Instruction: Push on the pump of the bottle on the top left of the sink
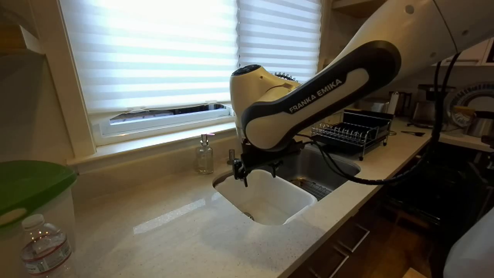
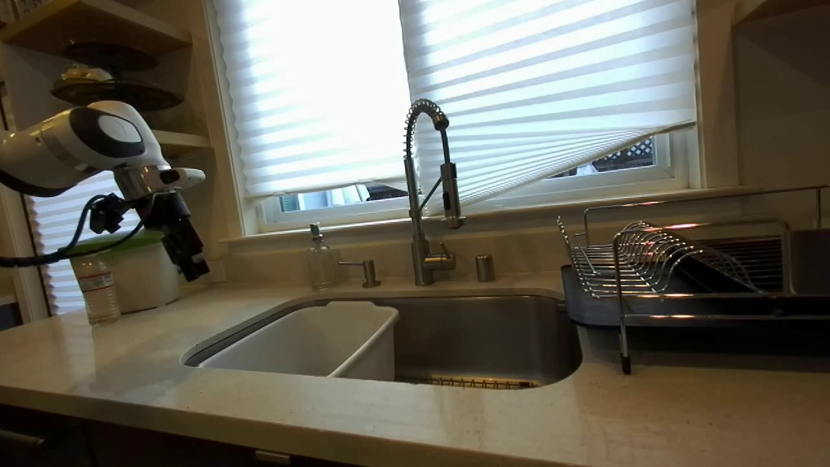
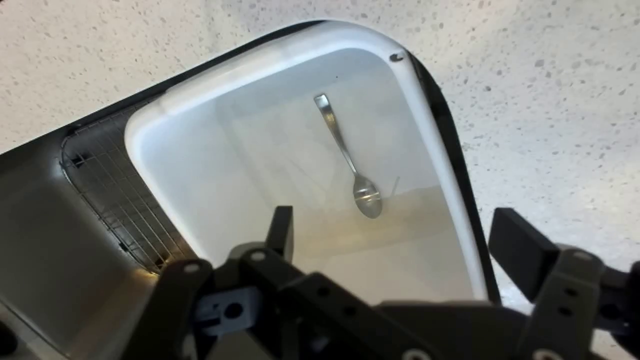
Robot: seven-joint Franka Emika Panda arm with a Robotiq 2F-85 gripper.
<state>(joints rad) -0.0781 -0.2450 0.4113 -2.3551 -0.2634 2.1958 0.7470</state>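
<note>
The clear bottle (image 1: pixel 204 159) stands upright on the counter behind the sink's left corner, below the window; it also shows in an exterior view (image 2: pixel 320 267). Its silvery pump (image 1: pixel 204 140) points up and shows there too (image 2: pixel 315 232). The sink is steel (image 2: pixel 480 331) with a white basin (image 1: pixel 270 204) in its left part. My gripper (image 1: pixel 259 178) is open and empty, fingers down, over the white basin and apart from the bottle. In the wrist view the open fingers (image 3: pixel 395 225) straddle the basin's rim (image 3: pixel 440 150). Bottle and pump are out of the wrist view.
A spoon (image 3: pixel 345 145) lies in the white basin. A tall spring faucet (image 2: pixel 417 207) and a small metal spout (image 2: pixel 368 272) stand right of the bottle. A dish rack (image 2: pixel 681 259) is at the right. A green-lidded container (image 1: pixel 34 185) and water bottle (image 1: pixel 46 251) stand left.
</note>
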